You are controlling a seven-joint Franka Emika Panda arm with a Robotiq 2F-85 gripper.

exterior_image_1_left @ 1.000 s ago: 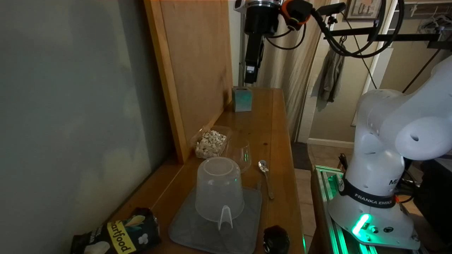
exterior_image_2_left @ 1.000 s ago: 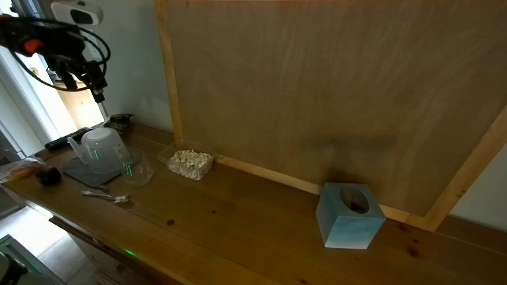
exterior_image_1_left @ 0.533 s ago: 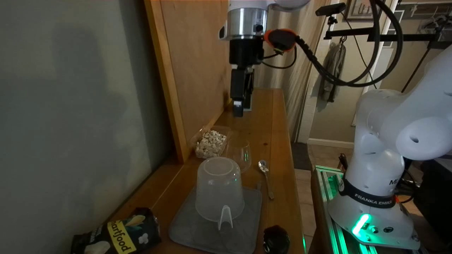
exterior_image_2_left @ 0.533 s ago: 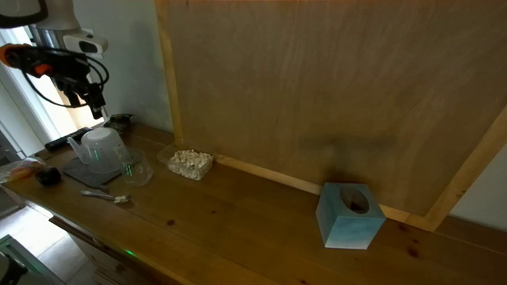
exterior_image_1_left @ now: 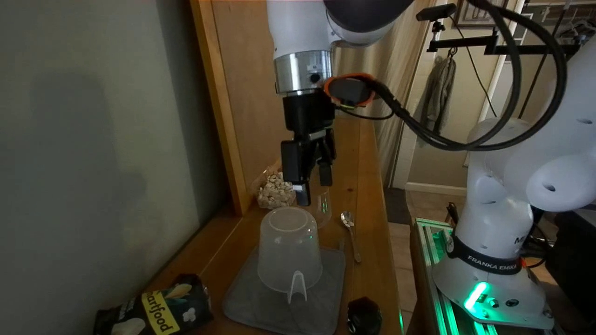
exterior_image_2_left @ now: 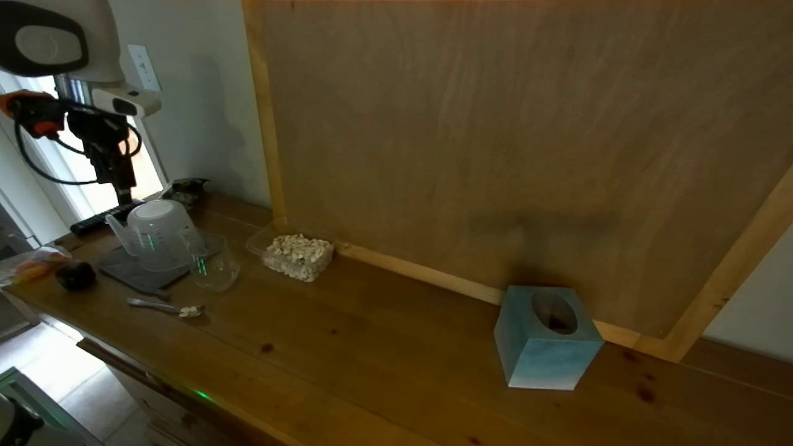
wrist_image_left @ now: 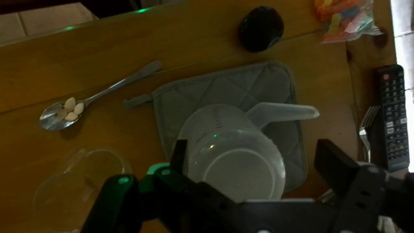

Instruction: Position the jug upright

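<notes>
Jug [exterior_image_1_left: 289,249] sits rim-down, pot holder [exterior_image_1_left: 253,304] jutting out beneath; gripper [exterior_image_1_left: 314,190] hangs higher, jaws spread; counter [wrist_image_left: 127,136] shows between jug and spoon [wrist_image_left: 100,94].

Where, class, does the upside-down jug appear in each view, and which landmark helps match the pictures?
In an exterior view: jug, just below centre, handle toward the camera.
In an exterior view: jug, at left, handle pointing left.
In the wrist view: jug, near centre, handle pointing right.
Shared landmark: the spoon, lying near the jug's grey mat in each.
</notes>
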